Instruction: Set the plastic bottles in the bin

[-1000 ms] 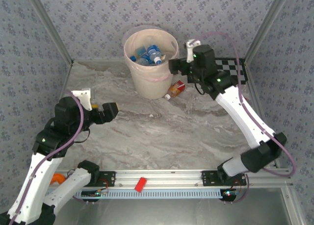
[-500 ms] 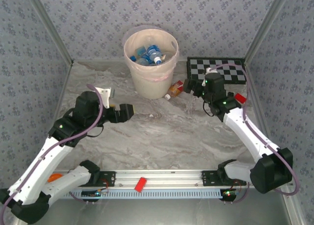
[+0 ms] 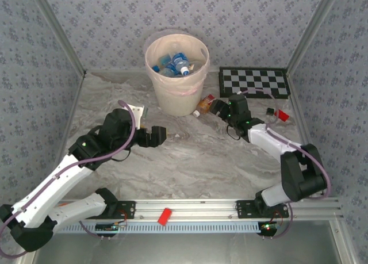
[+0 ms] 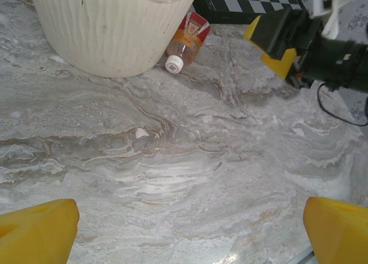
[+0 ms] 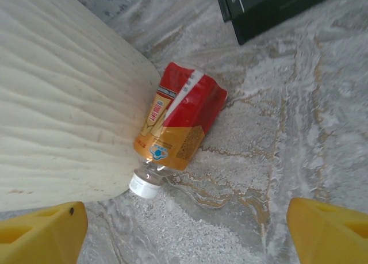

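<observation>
At the foot of the bin, on its right side, you've got one orange-red bottle lying flat on the marble table. It touches the bin wall, cap end toward the arms.

Handling, my read:
- Crushed thin plastic, looks empty, so very light and soft. It'll give under the pads and may skate on the marble if nudged.
- The label film looks slick. Close across the flattened body at mid-length, not on the cap or neck.
- The neck end sits tight against the wall. Finger room looks better at the red base end, which is where I'd go in.

Look: red base end with a white stripe, orange-yellow printed label below it, clear neck, white cap. It's flattened and creased.

Right gripper sits just beside the bottle, low over the table. Its yellow fingers are spread wide on either side with nothing between them. Left gripper is also wide and empty, hovering mid-table and facing the bin.

More bottles, blue-labelled and clear, already lie inside the bin.
</observation>
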Controlling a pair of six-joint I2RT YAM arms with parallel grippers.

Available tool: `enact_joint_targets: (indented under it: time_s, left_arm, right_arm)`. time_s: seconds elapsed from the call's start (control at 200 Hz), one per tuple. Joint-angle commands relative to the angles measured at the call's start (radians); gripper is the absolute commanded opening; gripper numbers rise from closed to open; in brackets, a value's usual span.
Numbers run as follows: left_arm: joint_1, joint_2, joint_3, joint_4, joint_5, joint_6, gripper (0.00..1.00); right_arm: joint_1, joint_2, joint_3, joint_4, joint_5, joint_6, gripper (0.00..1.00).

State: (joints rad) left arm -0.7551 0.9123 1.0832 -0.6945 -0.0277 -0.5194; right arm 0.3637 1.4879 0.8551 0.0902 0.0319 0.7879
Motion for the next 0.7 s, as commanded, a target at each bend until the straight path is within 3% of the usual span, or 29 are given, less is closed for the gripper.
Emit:
enact_joint_targets:
  time_s: [0.0,0.47,0.695]
  left_arm:
    - [-0.006,-0.008,0.012,0.021,-0.035,0.021,1.0]
    - [-0.006,-0.03,-0.004,-0.018,-0.061,0.025,1.0]
    - [-0.006,-0.03,-0.004,-0.021,-0.063,0.025,1.0]
  right_arm:
    - [-0.005,0.088,0.025,0.085,-0.034,0.095,0.9]
    - [0.0,0.405,0.247,0.09,-0.115,0.16,0.89]
    - [0.01,0.512,0.435,-0.165,-0.025,0.099,0.87]
